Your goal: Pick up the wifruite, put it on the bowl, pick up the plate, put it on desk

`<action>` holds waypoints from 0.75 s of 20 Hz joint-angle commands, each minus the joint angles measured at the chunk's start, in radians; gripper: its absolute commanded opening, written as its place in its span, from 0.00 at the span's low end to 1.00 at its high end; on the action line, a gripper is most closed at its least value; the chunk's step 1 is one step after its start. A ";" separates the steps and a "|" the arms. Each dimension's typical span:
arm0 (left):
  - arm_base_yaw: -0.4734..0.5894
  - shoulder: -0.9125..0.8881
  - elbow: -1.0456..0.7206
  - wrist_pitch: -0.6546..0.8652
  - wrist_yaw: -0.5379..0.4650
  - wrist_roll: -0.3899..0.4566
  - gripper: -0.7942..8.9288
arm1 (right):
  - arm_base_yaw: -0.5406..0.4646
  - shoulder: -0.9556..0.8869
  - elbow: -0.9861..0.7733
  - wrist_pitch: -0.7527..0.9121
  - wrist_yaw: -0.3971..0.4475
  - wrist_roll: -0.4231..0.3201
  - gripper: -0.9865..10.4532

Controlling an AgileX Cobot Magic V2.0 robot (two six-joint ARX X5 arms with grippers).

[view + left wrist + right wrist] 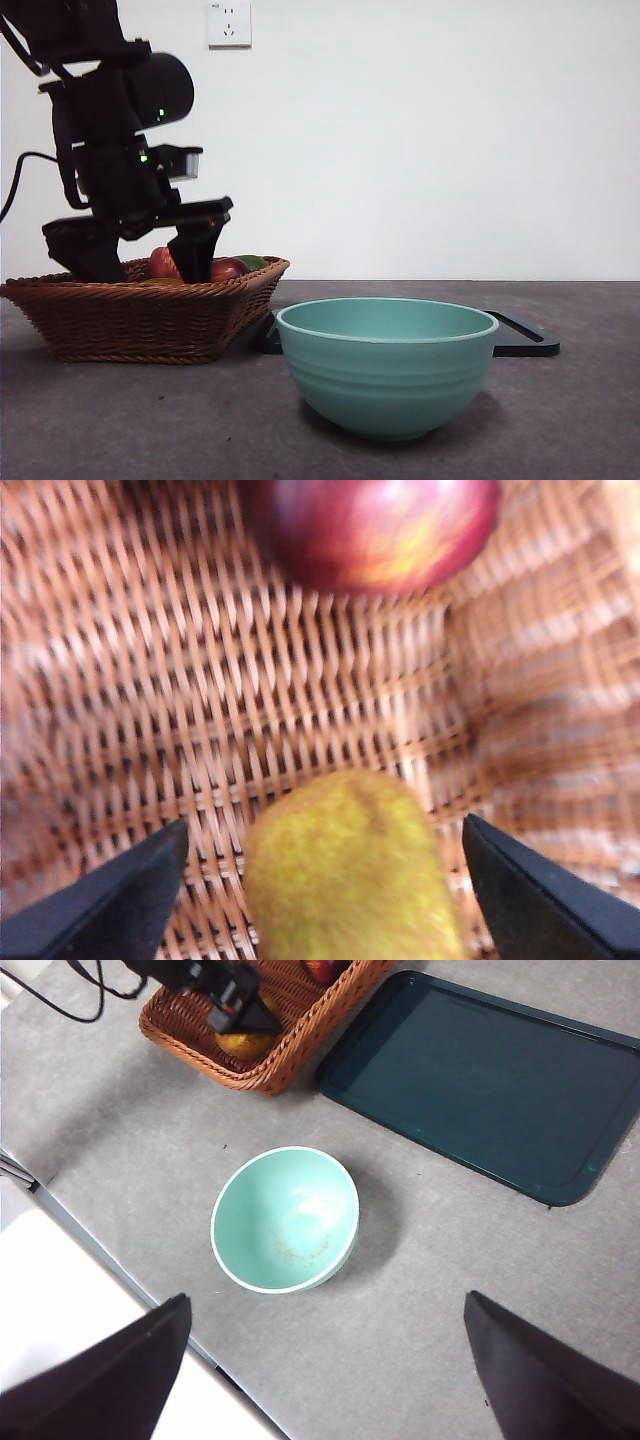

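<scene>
The wifruite (350, 870), an oval tan-yellow fruit, lies on the floor of the wicker basket (130, 320). My left gripper (325, 880) is open and lowered into the basket, one jaw on each side of the wifruite without touching it. In the front view the left gripper (140, 268) reaches down behind the basket's rim. The teal bowl (387, 365) stands empty on the grey desk (570, 420), to the right of the basket. My right gripper (325, 1360) is open and empty, high above the desk.
A red-and-yellow apple (370, 525) lies in the basket beyond the wifruite. More red fruit (228, 268) shows over the rim. A dark flat tray (480, 1080) lies empty beside the basket and behind the bowl. The desk's edge (120, 1280) runs near the bowl.
</scene>
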 commanded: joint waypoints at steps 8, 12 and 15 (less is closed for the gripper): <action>-0.015 -0.012 0.023 -0.007 -0.002 -0.030 0.31 | 0.005 0.006 0.017 0.013 -0.002 0.011 0.47; -0.067 -0.218 0.023 -0.049 0.035 -0.028 0.31 | 0.005 0.006 0.017 0.013 -0.002 0.011 0.47; -0.196 -0.398 0.023 -0.082 0.147 -0.028 0.31 | 0.005 0.006 0.017 0.013 -0.002 0.011 0.47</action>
